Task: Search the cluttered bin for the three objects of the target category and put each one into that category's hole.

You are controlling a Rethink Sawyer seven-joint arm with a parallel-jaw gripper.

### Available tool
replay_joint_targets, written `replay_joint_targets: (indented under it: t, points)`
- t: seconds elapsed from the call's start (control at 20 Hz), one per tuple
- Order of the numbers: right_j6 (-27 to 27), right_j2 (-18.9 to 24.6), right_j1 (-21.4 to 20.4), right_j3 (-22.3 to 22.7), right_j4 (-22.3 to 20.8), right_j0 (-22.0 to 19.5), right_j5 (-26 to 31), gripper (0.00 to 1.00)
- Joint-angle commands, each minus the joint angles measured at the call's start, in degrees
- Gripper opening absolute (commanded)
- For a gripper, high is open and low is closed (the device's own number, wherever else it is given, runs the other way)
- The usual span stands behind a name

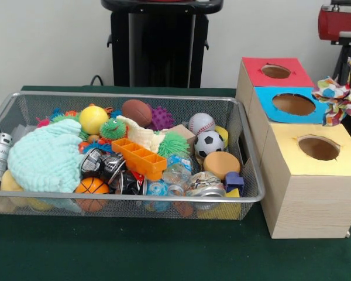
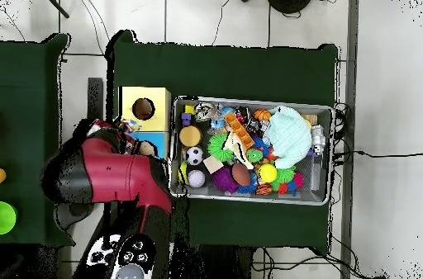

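Red arm (image 2: pixel 111 178); tool hidden

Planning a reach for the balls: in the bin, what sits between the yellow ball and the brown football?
In the front view, a green fuzzy toy sits between the yellow ball and the football, slightly nearer the camera.

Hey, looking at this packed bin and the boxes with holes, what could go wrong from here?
1. The mint knitted cloth drapes over neighbouring toys, so targets beneath it may go unseen.
2. The soccer ball, baseball and basketball sit wedged in clutter; a grasp may slip or nudge neighbours.
3. In the overhead view the red arm covers part of the boxes, so a drop could miss a hole.
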Motion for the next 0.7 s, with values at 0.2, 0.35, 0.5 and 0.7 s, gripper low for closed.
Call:
replay_joint_targets:
  t: [0.2,0.35,0.5,0.7]
  points:
    - [10.2,-3.62,-0.65,-1.92,0.49,1.5,7.5,0.0]
    - [9.76,-4.55,-1.21,-2.56,0.45,1.79,8.54,0.0]
    - [8.37,-2.87,-0.08,-1.84,0.68,0.03,5.31,0.0]
    - [7.93,-2.07,2.08,-2.67,0.66,-1.0,3.54,0.0]
